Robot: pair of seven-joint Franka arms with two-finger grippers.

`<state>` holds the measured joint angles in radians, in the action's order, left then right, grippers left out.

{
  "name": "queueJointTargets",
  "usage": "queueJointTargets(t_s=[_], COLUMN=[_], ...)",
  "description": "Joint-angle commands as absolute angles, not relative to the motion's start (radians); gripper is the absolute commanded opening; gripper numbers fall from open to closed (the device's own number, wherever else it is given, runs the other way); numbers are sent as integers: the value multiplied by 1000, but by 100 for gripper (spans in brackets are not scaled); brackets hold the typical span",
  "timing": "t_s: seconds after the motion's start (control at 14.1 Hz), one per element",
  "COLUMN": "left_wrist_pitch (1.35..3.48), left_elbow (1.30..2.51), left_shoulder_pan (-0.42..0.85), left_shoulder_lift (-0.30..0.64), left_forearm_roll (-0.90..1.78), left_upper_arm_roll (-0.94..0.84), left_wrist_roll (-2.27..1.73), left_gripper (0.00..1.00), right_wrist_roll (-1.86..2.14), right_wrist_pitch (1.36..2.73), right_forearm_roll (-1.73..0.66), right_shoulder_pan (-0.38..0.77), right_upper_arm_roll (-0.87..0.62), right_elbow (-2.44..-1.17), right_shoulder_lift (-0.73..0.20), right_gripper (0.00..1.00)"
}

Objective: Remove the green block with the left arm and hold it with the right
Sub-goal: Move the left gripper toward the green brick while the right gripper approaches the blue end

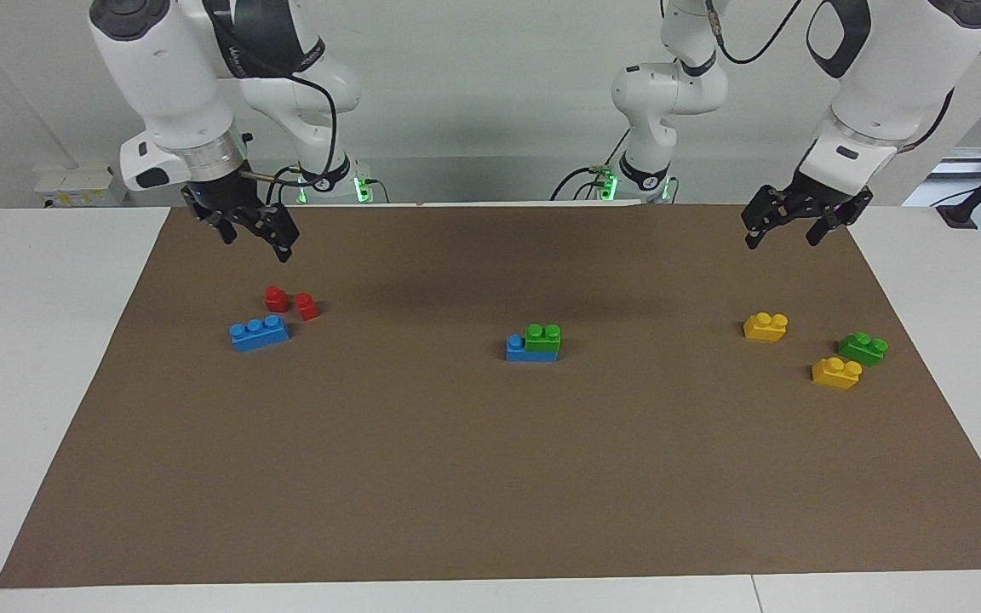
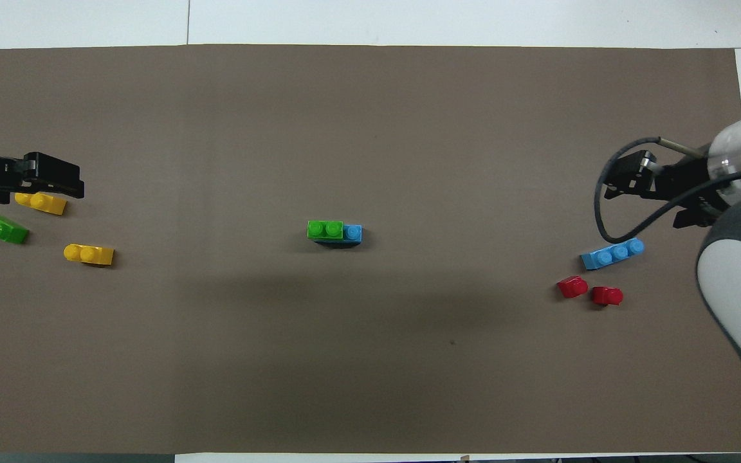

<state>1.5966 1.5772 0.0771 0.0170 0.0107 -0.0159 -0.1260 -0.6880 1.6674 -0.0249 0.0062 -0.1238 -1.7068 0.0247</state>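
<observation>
A robotics lab: two arms (image 1: 175,94) bolted at a white table (image 1: 39,340) with brown mat (image 1: 490,477), bare walls.

A white table (image 1: 39,358) carries a large brown mat (image 1: 490,477) that covers most of its top. At the robots' end rises a plain pale wall (image 1: 473,85), evenly lit. A white socket box (image 1: 73,186) sits low against that wall.
</observation>
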Motion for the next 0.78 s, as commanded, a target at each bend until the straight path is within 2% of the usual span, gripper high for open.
queueJointTargets(t_s=[0.0, 0.21, 0.43, 0.71], left_wrist_pitch=[1683, 1753, 1821, 1916], left_elbow=[1689, 1768, 1815, 1859], left_shoulder_pan=[124, 184, 250, 345], left_shoulder_lift=[-52, -83, -92, -78], left_forearm_roll=[25, 26, 26, 26], left_upper_arm_roll=[-14, -15, -17, -17], left_wrist_roll=[-300, -574, -905, -1334], left_gripper=[100, 100, 100, 100], right_wrist_roll=[-991, -1291, -1402, -1537], right_wrist_pitch=[1718, 1779, 1842, 2015], right_forearm_roll=[-119, -303, -402, -492], right_shoulder_pan=[31, 46, 61, 147], right_upper_arm_roll=[-126, -126, -126, -126], right_elbow=[-1732, -1753, -1787, -1856], right_shoulder_lift=[3, -46, -80, -127], right_gripper=[95, 93, 92, 92])
